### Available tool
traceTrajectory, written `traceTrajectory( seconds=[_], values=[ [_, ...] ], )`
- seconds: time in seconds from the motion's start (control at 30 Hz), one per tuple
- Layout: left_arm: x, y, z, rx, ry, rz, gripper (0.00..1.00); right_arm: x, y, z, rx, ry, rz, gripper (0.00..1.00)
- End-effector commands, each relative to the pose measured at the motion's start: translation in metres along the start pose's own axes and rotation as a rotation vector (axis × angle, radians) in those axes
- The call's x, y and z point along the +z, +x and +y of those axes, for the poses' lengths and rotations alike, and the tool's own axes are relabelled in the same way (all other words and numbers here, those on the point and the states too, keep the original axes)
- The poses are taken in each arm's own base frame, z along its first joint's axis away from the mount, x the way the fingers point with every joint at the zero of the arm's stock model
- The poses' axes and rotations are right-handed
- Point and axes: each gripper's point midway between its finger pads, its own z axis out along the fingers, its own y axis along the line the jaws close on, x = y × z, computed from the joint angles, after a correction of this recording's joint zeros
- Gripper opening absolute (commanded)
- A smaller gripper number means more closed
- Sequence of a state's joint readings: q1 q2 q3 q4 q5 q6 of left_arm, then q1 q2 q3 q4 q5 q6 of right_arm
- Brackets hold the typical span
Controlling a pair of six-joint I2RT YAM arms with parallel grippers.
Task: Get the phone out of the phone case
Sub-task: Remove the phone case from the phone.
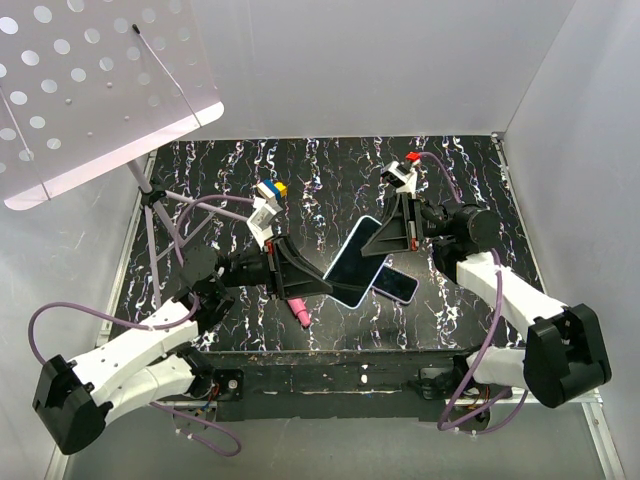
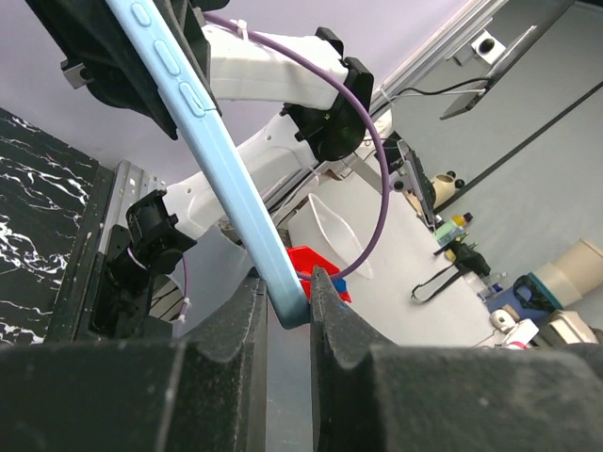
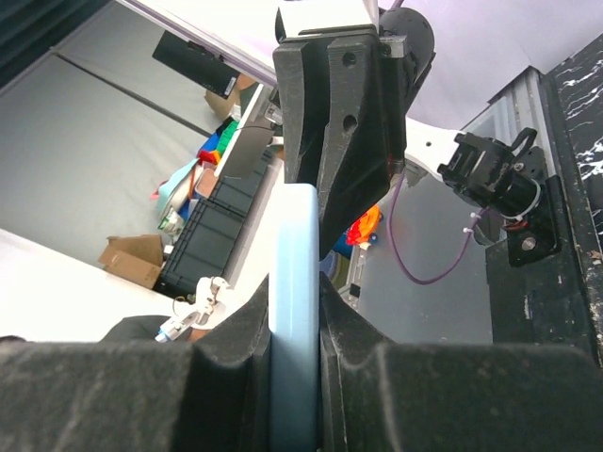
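Step in hand: two-sided hold before separating. Light-blue phone case point(image 1: 352, 265), dark screen showing inside, held off table, just right of pink stick point(image 1: 298, 310). Left gripper point(image 2: 287, 299) clenched on case corner nearest pink stick; right gripper point(image 3: 295, 315) pinching edge farthest from it. Next probably: peel case rim off phone, keep other grip firm.

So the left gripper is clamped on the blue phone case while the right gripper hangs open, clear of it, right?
Not quite. The right gripper is not open: it too is shut on the phone case. The right wrist view shows the case's blue edge pinched in its grip. The left gripper is clamped on the case, as you said.
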State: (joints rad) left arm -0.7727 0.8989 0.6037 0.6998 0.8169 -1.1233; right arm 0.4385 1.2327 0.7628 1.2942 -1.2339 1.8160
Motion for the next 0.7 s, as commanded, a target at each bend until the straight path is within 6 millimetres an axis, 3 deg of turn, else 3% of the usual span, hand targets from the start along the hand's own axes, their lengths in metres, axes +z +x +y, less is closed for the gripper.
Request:
traceTrajectory(
  seconds=[0.0,0.43,0.67],
  values=[
    [0.01,-0.026,-0.068,0.413,0.228,-0.019,0.0,0.01,-0.02,0.012,0.137,-0.082,-0.074,0.01],
    [0.028,-0.029,-0.061,0.538,0.298,0.079,0.0,0.014,-0.038,0.015,0.203,-0.108,-0.076,0.01],
    [0.028,-0.034,-0.035,0.574,0.169,0.071,0.0,0.014,-0.035,0.01,0.225,-0.064,-0.093,0.01]
  ],
)
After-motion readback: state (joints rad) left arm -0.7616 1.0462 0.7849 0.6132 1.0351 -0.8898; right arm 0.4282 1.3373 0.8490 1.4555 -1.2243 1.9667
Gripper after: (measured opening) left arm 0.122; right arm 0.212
